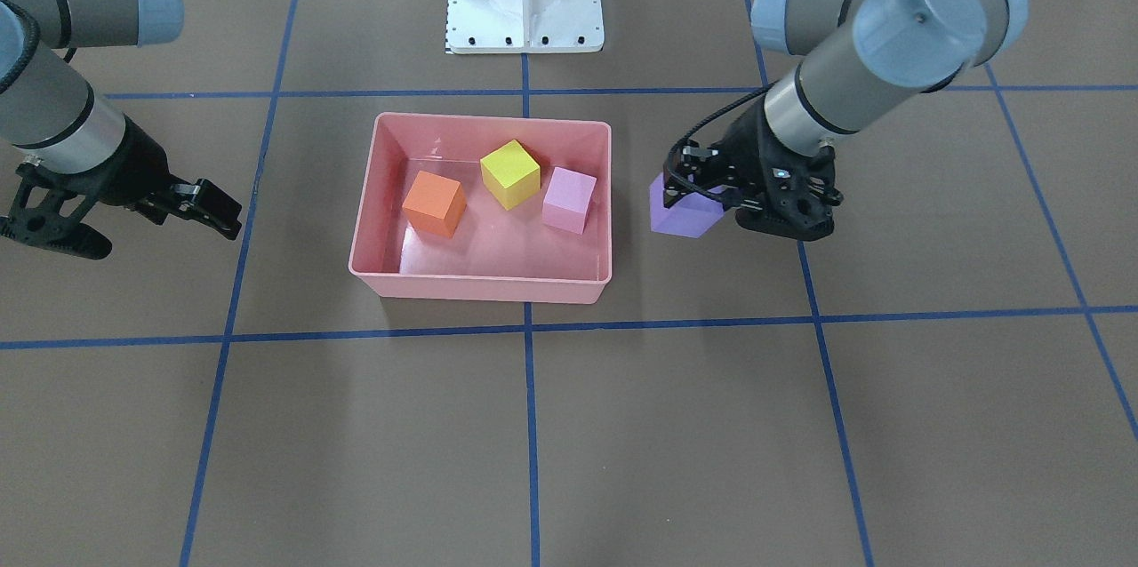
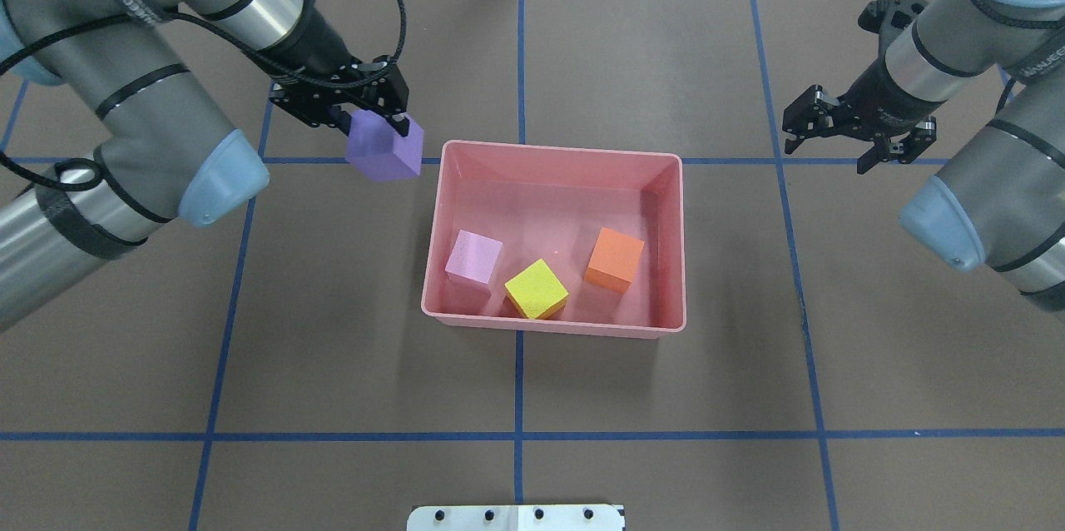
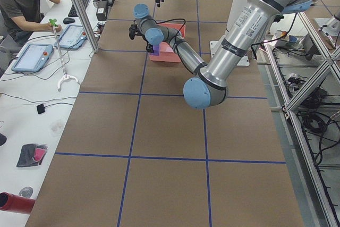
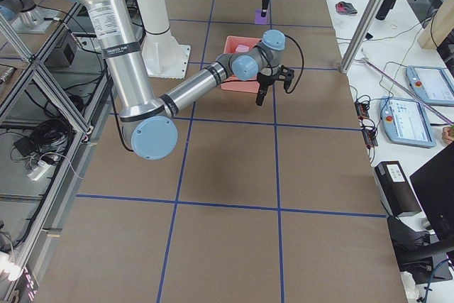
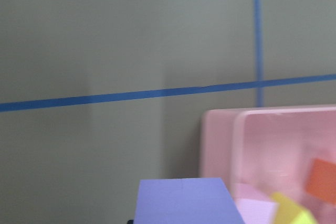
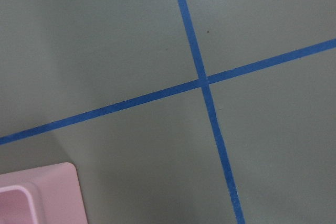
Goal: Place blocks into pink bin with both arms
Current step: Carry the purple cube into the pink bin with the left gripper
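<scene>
Gripping the purple cube (image 2: pixel 384 150) between its two fingers, the left gripper (image 2: pixel 370 119) hangs outside the pink bin (image 2: pixel 557 151), near the bin's far corner on the left arm's side. The cube is tilted and does not touch the bin's rim. It is lifted from the brown table (image 2: pixel 333 364).

Three cubes lie inside the bin, in a row along the wall nearest to the robot: the light pink cube (image 2: pixel 473 256), the yellow cube (image 2: pixel 537 290) and the orange cube (image 2: pixel 615 259). They are close together but apart.

The right gripper (image 2: pixel 828 158) is over the table on the other side of the bin, well apart from it. Its jaws stand spread and hold nothing.
</scene>
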Robot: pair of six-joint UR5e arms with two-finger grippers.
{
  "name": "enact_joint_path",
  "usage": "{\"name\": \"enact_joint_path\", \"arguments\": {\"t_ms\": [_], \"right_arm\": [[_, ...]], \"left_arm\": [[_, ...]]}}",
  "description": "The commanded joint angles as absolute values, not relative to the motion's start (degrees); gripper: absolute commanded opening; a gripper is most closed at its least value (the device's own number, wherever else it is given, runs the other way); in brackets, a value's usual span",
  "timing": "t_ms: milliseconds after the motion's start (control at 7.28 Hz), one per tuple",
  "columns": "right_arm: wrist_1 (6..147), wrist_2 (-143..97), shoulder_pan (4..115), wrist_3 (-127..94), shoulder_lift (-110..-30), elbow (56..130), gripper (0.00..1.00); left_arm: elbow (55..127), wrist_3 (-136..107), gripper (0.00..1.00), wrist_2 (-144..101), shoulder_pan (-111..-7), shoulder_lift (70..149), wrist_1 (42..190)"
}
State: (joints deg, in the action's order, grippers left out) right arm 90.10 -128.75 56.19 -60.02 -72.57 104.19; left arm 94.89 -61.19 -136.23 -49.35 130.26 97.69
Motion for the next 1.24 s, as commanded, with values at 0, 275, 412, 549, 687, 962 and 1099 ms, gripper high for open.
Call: {"name": "enact_joint_path", "arguments": {"t_ms": [0,275,412,549,687,962,1099], "right_arm": [[90.09,-128.93,56.86,-57.31,-72.6,102.66,1.0],[90.09,-129.02,57.13,-57.13,-72.42,101.96,1.0],[90.09,-129.02,57.13,-57.13,-72.42,101.95,1.0],[90.09,-129.02,57.04,-57.13,-72.42,101.95,1.0],[90.09,-129.02,57.13,-57.13,-72.42,101.95,1.0],[90.09,-129.02,57.13,-57.13,-72.33,101.95,1.0],[90.09,-129.11,57.13,-57.13,-72.33,101.95,1.0]], "left_arm": [[86.45,-67.4,0.0,-129.16,-41.79,140.23,97.64],[81.48,-67.85,0.0,-125.86,-38.59,143.17,98.0],[79.56,-67.85,0.0,-124.38,-38.5,143.61,99.04],[75.89,-67.94,0.0,-123.67,-37.97,143.96,103.14],[74.37,-67.85,0.0,-123.05,-37.45,144.05,104.66],[73.66,-67.85,0.45,-122.7,-36.57,143.88,104.77],[73.65,-67.76,0.86,-122.09,-36.48,143.96,104.85]]}}
